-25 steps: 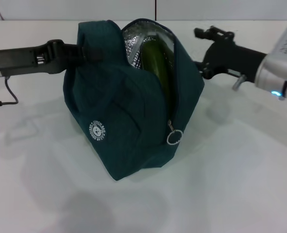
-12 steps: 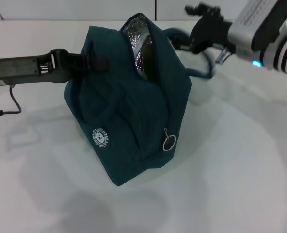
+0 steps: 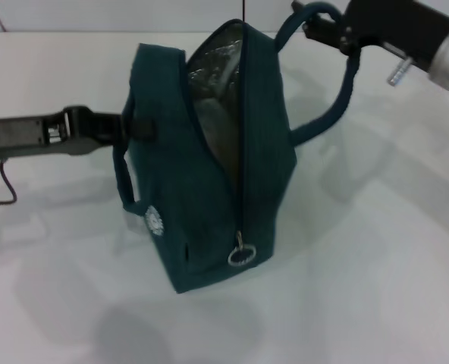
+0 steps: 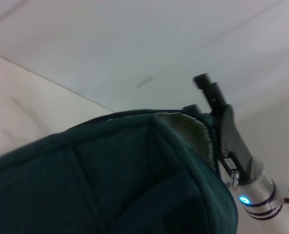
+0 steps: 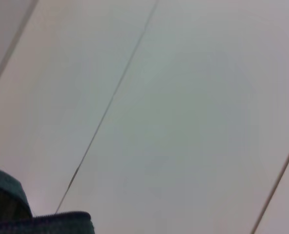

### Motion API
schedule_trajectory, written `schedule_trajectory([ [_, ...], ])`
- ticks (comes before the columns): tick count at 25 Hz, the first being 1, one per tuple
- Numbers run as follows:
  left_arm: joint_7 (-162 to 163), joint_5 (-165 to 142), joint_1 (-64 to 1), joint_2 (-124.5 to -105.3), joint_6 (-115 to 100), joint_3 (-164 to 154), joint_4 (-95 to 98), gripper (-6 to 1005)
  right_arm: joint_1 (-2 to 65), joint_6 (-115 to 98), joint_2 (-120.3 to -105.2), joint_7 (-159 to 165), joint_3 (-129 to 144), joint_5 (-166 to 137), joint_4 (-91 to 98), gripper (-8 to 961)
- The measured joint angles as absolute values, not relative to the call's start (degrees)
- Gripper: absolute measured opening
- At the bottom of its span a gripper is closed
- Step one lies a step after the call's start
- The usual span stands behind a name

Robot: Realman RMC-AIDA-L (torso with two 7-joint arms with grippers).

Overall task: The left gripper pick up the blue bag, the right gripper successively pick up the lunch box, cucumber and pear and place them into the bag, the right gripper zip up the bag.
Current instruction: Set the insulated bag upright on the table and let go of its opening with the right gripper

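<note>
- The bag (image 3: 209,159) stands on the white worktop (image 3: 376,258), upright, leaning a little, its zip opening running from the top edge down to the ring pull (image 3: 240,255) at the near lower end.
- The zip is not closed: the mouth gapes wide at the far end and the silver lining (image 3: 217,76) shows inside. Zipping is what remains for you.
- No lunch box, cucumber or pear lies on the worktop around the bag, so the loading looks done; you cannot make out any of them inside the mouth from here, so treat that as a judgement.
- Your left gripper (image 3: 130,125) reaches the bag's far-left flank from the left. Its fingers are pinched on the bag's left handle, holding the bag up.
- Your right gripper (image 3: 327,26) sits above and right of the bag, at the top of the right handle (image 3: 338,91), which arches up to it. The handle loops around or through its fingers; they are spread wide.
- The right gripper is well away from the ring pull, at the opposite end of the bag.
- The bag is dark teal fabric, soft and creased, with a small white round logo (image 3: 154,221) low on its left face and a second handle (image 3: 123,178) on that side.
- The ring pull hangs free, touching nothing but the bag.
</note>
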State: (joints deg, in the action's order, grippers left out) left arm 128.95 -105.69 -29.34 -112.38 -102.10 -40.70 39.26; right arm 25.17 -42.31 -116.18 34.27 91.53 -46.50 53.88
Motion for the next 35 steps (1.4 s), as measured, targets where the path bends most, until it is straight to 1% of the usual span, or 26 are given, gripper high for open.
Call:
schedule_trajectory([
  [3,127.65,-105.86,-28.89,-112.41,-103.99,-40.69,37.92,71,18.46,-42.69,-116.01,32.94,92.93,-46.51,62.73,800],
  [4,127.65,-105.86,-28.89,-112.41,-103.99,-40.69,37.92,71,17.17,-42.82,-115.98,32.91,93.53,-46.50,65.05,800],
  [8,126.81,-105.95,-27.45,-112.56,-104.93,-40.69,37.46,72,13.75,-44.32,-115.70,33.14,95.73,-46.49,69.61,800],
  [12,126.70,-105.61,-28.03,-112.97,-105.57,-40.70,37.36,72,10.76,-46.46,-115.62,33.23,96.11,-46.50,72.31,799],
  [18,126.59,-105.50,-29.20,-113.03,-105.49,-40.46,36.72,72,6.52,-49.50,-115.52,33.35,96.01,-46.51,77.16,799],
  [24,126.25,-105.86,-30.00,-113.03,-104.53,-40.62,36.35,72,5.64,-51.58,-115.45,33.98,95.78,-46.55,77.35,799],
  [35,125.41,-106.16,-30.38,-113.10,-102.33,-40.69,36.02,72,7.47,-52.88,-115.49,34.71,94.07,-42.12,66.21,799],
])
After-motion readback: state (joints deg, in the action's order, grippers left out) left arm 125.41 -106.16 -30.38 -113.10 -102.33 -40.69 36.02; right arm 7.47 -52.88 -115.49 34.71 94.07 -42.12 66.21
